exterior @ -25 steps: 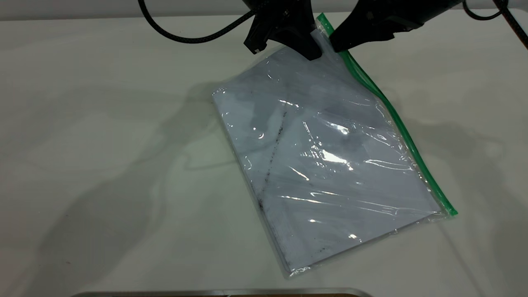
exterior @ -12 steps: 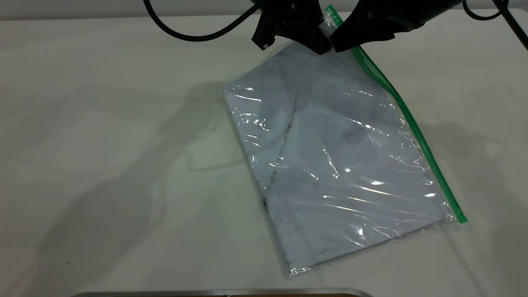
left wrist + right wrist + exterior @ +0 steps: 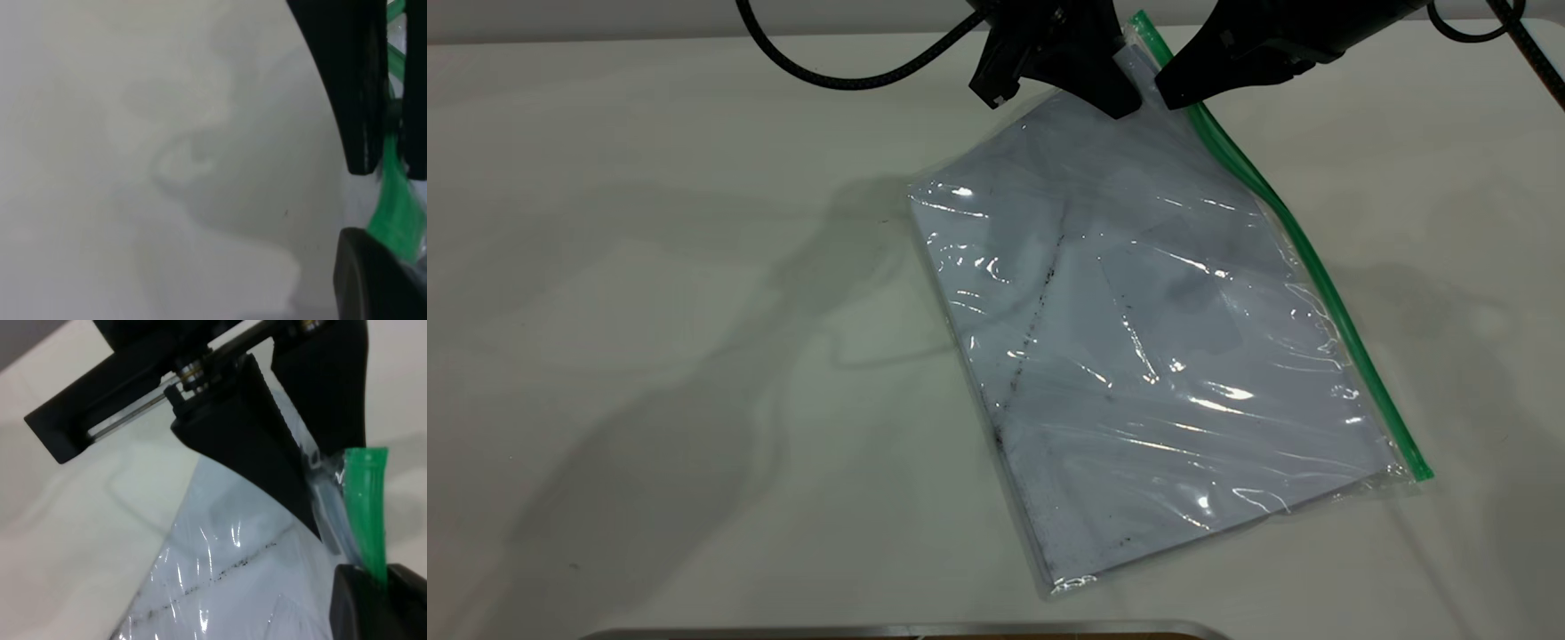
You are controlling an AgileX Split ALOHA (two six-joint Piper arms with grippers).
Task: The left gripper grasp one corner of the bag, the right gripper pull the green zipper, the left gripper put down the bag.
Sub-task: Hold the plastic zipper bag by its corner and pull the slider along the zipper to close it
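Note:
The bag (image 3: 1165,338) lies slanted on the white table, its white face showing a dark diagonal smudge line. Its far corner (image 3: 1138,36) is raised off the table. My left gripper (image 3: 1120,100), blocky with a braided cable, is shut on that corner; it also shows in the right wrist view (image 3: 313,500). The green zipper (image 3: 1316,276) runs along the bag's right long edge. My right gripper (image 3: 1178,96), tapered, is shut on the zipper just beside the left gripper. The green strip (image 3: 365,500) passes between its jaws (image 3: 380,587). The slider tab is hidden.
The white table (image 3: 649,311) stretches wide to the left and in front of the bag. A braided cable (image 3: 845,76) hangs at the back left, another cable (image 3: 1529,44) at the back right. A metal edge (image 3: 907,631) runs along the near side.
My left gripper has drawn the bag's far corner to the right and the bag turned about its near corner with it. My right gripper has closed on the green zipper.

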